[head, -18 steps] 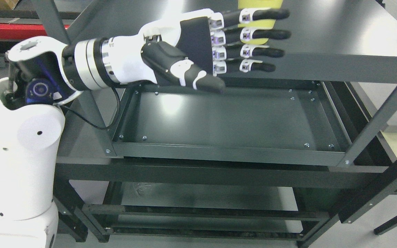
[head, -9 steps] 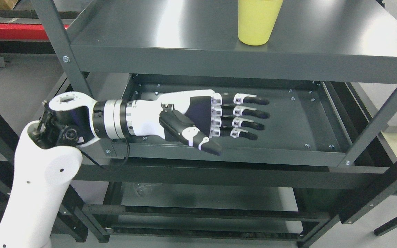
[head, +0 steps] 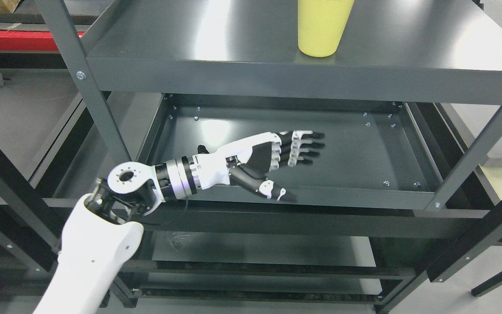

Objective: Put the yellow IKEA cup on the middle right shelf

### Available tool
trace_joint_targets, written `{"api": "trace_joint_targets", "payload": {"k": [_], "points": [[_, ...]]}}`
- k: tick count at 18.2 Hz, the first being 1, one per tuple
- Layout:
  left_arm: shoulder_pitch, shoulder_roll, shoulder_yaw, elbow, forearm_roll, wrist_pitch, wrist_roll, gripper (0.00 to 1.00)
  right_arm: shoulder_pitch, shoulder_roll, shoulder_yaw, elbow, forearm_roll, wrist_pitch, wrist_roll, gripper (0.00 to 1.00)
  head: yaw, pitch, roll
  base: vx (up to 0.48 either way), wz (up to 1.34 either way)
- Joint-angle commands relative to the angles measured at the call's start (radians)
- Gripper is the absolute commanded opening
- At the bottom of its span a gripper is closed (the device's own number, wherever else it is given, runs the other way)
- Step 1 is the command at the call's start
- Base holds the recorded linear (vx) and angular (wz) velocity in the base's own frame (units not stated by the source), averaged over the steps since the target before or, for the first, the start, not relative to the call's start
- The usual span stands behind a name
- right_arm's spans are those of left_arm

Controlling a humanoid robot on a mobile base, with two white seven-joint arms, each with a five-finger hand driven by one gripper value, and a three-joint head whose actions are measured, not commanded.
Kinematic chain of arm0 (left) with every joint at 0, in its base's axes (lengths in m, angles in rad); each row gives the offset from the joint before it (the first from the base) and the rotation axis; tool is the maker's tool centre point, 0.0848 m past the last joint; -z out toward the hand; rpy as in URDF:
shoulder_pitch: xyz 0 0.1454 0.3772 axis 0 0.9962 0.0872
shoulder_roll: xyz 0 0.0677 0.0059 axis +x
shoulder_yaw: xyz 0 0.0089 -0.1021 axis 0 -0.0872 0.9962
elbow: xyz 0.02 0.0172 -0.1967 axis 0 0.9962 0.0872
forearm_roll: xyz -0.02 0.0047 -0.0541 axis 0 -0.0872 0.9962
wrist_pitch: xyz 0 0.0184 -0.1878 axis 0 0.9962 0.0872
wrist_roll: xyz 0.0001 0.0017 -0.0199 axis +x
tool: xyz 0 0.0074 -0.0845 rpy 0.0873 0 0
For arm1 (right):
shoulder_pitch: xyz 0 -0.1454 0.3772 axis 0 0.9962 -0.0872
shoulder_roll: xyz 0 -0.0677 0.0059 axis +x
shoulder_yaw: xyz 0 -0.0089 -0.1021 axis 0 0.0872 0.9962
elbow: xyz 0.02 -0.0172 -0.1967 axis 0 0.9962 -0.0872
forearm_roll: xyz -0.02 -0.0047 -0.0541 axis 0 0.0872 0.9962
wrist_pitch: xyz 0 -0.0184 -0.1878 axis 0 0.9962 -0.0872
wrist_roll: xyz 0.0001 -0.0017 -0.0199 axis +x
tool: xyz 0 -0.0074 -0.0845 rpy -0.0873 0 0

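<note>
Standing upright on top shelf (head: pixel 216 48) of dark metal rack, yellow cup (head: pixel 323 26) sits toward right side, upper part cut off by frame edge. Left hand (head: pixel 268 163) hangs well below cup, over front rim of tray shelf (head: pixel 364 148) beneath. Fingers (head: pixel 305 146) stretched out flat, thumb spread wide, holding nothing. Left arm enters from lower left of rack.

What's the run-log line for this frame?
left hand: open, empty, low in front of tray shelf | yellow cup: upright on top shelf, not held | right hand: not in view
</note>
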Motion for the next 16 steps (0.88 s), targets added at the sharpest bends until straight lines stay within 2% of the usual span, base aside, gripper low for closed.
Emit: {"api": "trace_joint_targets", "payload": {"k": [1, 2, 4, 6, 12, 14, 16], "points": [[0.08, -0.167, 0.107, 0.329, -0.352, -0.207, 0.297, 0.98, 0.014, -0.017, 0.017, 0.0, -0.025, 0.001, -0.001, 0.99, 0.0, 0.0, 0.0, -0.002, -0.05], [0.119, -0.167, 0.111, 0.328, -0.394, -0.238, 0.438, 0.99, 0.014, -0.017, 0.017, 0.0, -0.025, 0.001, -0.001, 0.99, 0.0, 0.0, 0.0, -0.002, -0.05], [0.167, -0.167, 0.121, 0.323, -0.399, -0.317, 0.595, 0.98, 0.014, -0.017, 0.017, 0.0, -0.025, 0.001, -0.001, 0.99, 0.0, 0.0, 0.0, 0.004, -0.1], [0.202, -0.167, 0.128, 0.318, -0.399, -0.364, 0.638, 0.98, 0.014, -0.017, 0.017, 0.0, -0.025, 0.001, -0.001, 0.99, 0.0, 0.0, 0.0, 0.006, -0.11], [0.242, -0.167, 0.156, 0.253, -0.399, -0.358, 0.687, 0.99, 0.014, -0.017, 0.017, 0.0, -0.025, 0.001, -0.001, 0.99, 0.0, 0.0, 0.0, 0.005, -0.1], [0.247, -0.167, 0.177, 0.191, -0.399, -0.326, 0.769, 0.99, 0.014, -0.017, 0.017, 0.0, -0.025, 0.001, -0.001, 0.99, 0.0, 0.0, 0.0, 0.0, -0.1], [0.265, -0.167, 0.197, 0.112, -0.399, -0.271, 0.795, 0.99, 0.014, -0.017, 0.017, -0.002, -0.025, 0.001, -0.001, 0.99, 0.0, 0.0, 0.0, 0.007, -0.11]]}}
